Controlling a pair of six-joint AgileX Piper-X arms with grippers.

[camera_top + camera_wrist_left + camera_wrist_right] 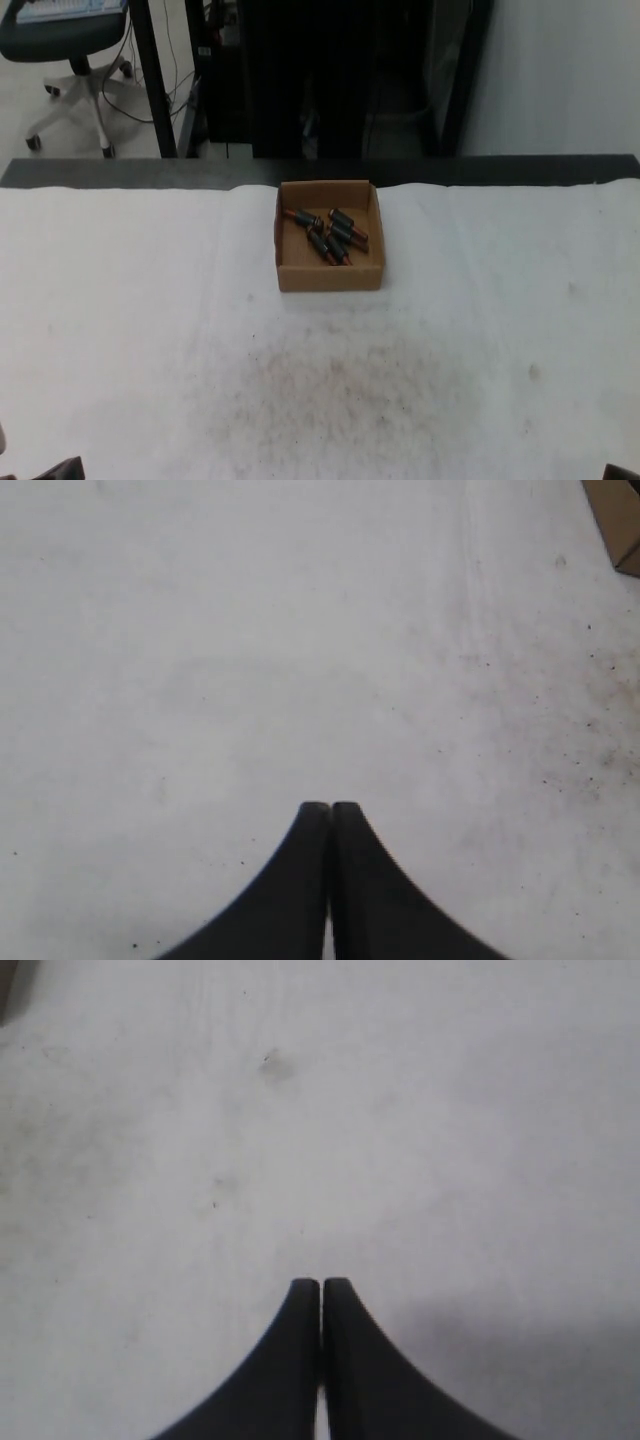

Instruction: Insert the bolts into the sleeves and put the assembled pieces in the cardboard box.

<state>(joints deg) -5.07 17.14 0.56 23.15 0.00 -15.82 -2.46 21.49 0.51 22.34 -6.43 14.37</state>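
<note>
While no loose bolt or sleeve shows on the tabletop [150,330], the task reads as complete or nearly so.

Obs.:
- Cardboard box [330,278] sits at mid-width, toward 12 o'clock of the white-covered tabletop.
- Assembled pieces [330,238] lie inside it, dark with reddish ends. Most are heaped toward the box's 3 o'clock side and one lies apart near 10 o'clock. They overlap, so an exact count is not possible.
- Left gripper [330,808]: fingers pressed together, nothing between them, over bare cover. A corner of the box shows at the edge of its wrist view.
- Right gripper [320,1284]: fingers likewise together and empty, over bare cover.
- Grey smudging on the cover at 6 o'clock of the box.

Risks (judgement):
1. Bolt seating cannot be checked from these views. A loosely seated bolt could slide out of its sleeve if the box is jolted.
2. The box looks light and unanchored. An arm sweeping toward 12 o'clock could clip a wall and push or tip it, spilling the pieces.
3. The cover appears to be a loose sheet. Fingertips lowered onto it and dragged could bunch it and carry the box along.
4. Stray parts may lie outside the views, so completeness is unconfirmed.
</note>
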